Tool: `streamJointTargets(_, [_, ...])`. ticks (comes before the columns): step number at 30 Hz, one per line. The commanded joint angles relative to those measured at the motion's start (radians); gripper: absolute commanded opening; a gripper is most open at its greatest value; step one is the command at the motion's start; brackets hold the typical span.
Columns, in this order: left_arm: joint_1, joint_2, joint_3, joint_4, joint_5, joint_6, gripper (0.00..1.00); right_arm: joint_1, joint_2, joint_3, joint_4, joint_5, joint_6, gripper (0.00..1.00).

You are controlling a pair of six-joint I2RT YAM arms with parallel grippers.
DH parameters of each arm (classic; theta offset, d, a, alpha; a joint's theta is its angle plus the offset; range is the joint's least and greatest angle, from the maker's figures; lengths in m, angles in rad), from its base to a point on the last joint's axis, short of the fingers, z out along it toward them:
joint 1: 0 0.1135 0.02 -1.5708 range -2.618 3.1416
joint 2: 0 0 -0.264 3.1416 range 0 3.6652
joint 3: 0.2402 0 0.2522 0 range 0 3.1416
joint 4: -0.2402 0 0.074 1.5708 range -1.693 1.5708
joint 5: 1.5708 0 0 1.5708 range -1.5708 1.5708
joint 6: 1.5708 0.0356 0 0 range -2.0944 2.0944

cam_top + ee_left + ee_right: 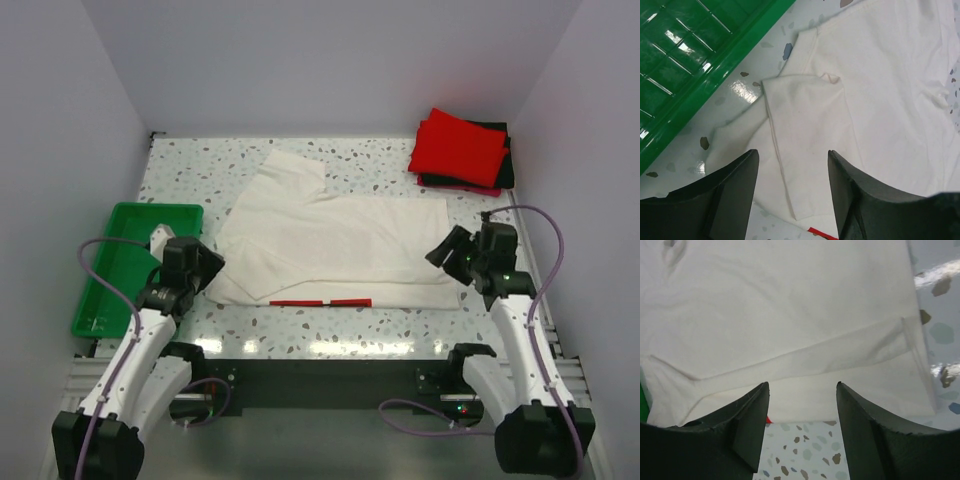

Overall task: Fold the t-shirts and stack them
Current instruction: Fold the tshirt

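Left gripper [792, 156] hangs with jaws spread and nothing between them, right over the near left corner of the cream-white t-shirt [340, 240], a folded sleeve directly under its fingers; green tray [140, 209] just off to its outer side; right gripper [802, 387] likewise spread and empty, above the shirt's near right edge, a folded flap just ahead; red edge stripe [320, 302] lies between the two grippers; far beyond the right one, the red t-shirt [458, 145] sits folded atop the black t-shirt [506, 172] at the back of the table [380, 160].
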Motion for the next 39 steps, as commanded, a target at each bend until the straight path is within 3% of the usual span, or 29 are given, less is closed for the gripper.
streamJointTargets(1, [-0.017,0.041,-0.026,0.108,0.027,0.013,0.61,0.162,-0.031,-0.032,0.12,0.043,0.079,0.59])
streamJointTargets(6, [-0.03,0.043,-0.152,0.17,0.031,-0.056,0.49,0.374,0.054,-0.014,0.185,0.158,0.087,0.59])
streamJointTargets(11, [-0.041,0.029,-0.279,0.218,0.01,-0.111,0.32,0.456,0.147,0.026,0.208,0.237,0.056,0.59])
streamJointTargets(15, [-0.041,0.026,-0.287,0.195,-0.013,-0.125,0.25,0.459,0.193,0.024,0.187,0.317,0.079,0.59])
streamJointTargets(22, [-0.041,-0.02,-0.192,0.164,0.007,-0.045,0.26,0.459,0.201,-0.026,0.197,0.357,0.099,0.57])
streamJointTargets(28, [-0.043,0.029,-0.102,0.201,0.08,0.073,0.32,0.459,0.175,-0.069,0.194,0.365,0.101,0.54])
streamJointTargets(33, [-0.055,0.039,-0.126,0.236,0.132,0.067,0.41,0.461,0.177,-0.077,0.211,0.319,0.102,0.54])
streamJointTargets(39, [-0.121,0.075,-0.19,0.324,0.152,0.022,0.45,0.459,0.169,-0.089,0.211,0.33,0.102,0.54])
